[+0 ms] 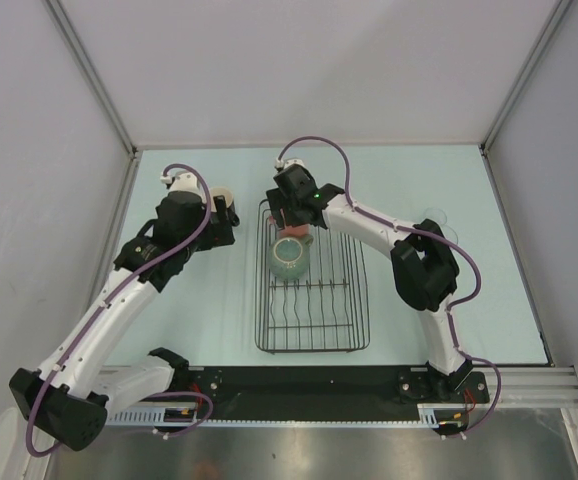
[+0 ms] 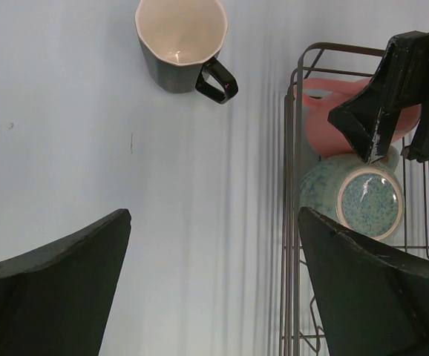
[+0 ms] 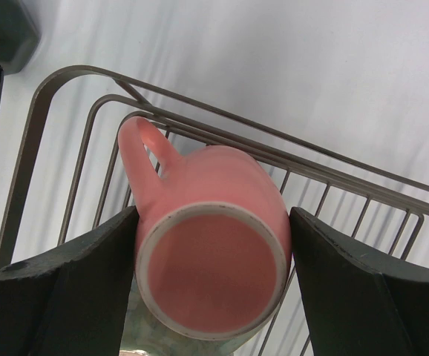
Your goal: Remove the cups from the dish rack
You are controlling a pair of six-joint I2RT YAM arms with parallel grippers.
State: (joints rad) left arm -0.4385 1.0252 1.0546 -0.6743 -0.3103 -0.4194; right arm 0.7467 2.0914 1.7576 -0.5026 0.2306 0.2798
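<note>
The black wire dish rack [image 1: 314, 310] lies mid-table. A pink handled mug [image 3: 211, 252] stands upside down at its far end. My right gripper [image 3: 214, 222] is shut on the mug, one finger on each side, and shows from above [image 1: 294, 222]. A pale-green cup [image 1: 290, 257] lies in the rack just below the mug; it also shows in the left wrist view [image 2: 322, 189]. A black cup [image 2: 181, 44] stands upright on the table left of the rack. My left gripper [image 2: 214, 274] is open and empty above bare table, on the near side of the black cup, left of the rack [image 2: 290, 222].
Faint clear glass tumblers [image 1: 436, 214] stand on the table right of the rack, by the right arm's elbow. The near half of the rack holds only upright tines. Grey walls enclose the table on three sides.
</note>
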